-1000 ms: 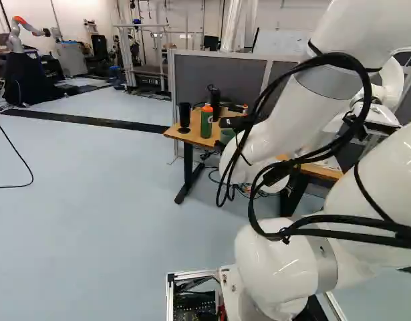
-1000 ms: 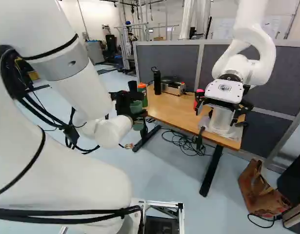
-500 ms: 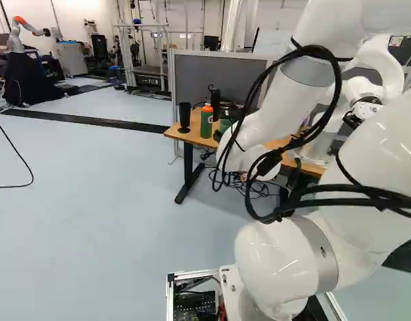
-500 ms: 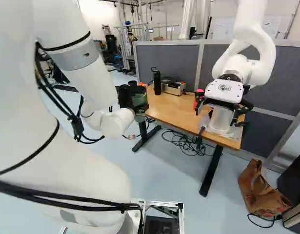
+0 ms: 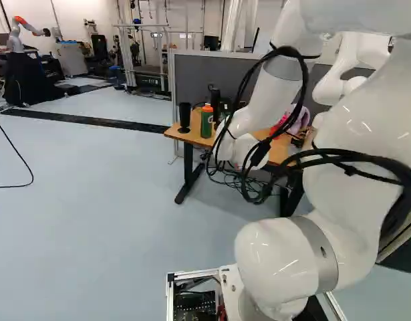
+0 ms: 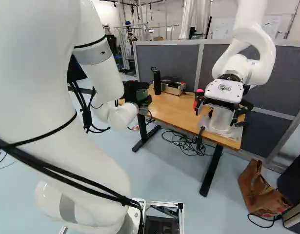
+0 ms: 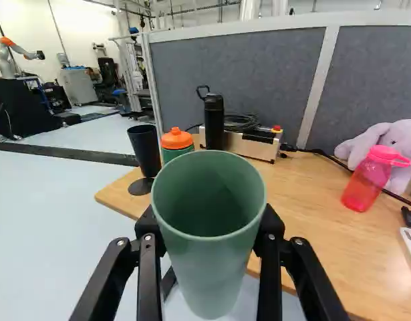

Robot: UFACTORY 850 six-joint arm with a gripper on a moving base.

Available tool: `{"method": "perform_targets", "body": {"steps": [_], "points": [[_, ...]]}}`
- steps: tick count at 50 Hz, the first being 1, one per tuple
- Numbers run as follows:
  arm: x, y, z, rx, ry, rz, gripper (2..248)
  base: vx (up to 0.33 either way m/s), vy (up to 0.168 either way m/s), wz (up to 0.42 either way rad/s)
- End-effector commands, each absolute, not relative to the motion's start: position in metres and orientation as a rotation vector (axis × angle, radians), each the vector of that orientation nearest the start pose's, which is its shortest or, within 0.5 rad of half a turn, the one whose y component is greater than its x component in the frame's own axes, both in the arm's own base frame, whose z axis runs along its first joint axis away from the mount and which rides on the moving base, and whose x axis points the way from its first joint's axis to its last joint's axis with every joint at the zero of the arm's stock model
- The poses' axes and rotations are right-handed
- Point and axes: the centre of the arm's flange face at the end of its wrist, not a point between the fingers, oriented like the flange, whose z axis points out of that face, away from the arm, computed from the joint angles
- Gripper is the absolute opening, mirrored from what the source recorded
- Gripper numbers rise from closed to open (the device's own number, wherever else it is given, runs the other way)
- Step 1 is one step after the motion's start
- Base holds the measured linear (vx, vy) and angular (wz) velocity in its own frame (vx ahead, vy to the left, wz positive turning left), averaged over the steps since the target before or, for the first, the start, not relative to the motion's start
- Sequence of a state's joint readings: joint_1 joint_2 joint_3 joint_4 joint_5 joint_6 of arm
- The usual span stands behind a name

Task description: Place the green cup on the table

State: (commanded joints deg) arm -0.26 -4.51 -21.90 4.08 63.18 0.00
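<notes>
My gripper (image 6: 138, 96) is near the table's left end in the right base view, with the green cup (image 6: 142, 94) in it. In the wrist view the gripper (image 7: 209, 231) is shut on the green cup (image 7: 208, 264), one finger at each side of its wall. The cup's open mouth faces up and looks empty. Its lower end shows against the floor, just off the edge of the wooden table (image 7: 312, 221), and does not touch the tabletop.
On the table stand a dark cup (image 7: 146, 150), a green bottle with orange lid (image 7: 176, 143), a black bottle (image 7: 214, 120), a metal-sided device (image 7: 252, 144), a pink bottle (image 7: 371, 179) and a plush toy (image 7: 397, 144). Another robot (image 6: 231, 87) reaches over the table's right end.
My arm has swung and reached ahead toward the table's left end, carrying the green cup with it. The grip has stayed shut. The base and the table's objects have not moved.
</notes>
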Motion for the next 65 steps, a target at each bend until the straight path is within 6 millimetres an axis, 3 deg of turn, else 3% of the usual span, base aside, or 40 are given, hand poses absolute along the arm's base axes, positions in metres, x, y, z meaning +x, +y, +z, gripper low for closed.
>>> {"method": "perform_targets", "body": {"steps": [20,46,65], "points": [[0.433,-0.013,0.36,-2.422,0.164,-2.074,126,0.0,0.0,0.0],[0.487,-0.026,0.353,-2.411,0.195,-2.107,126,0.0,0.0,0.0],[0.524,-0.041,0.33,-2.435,0.229,-2.104,126,0.0,0.0,0.0]]}}
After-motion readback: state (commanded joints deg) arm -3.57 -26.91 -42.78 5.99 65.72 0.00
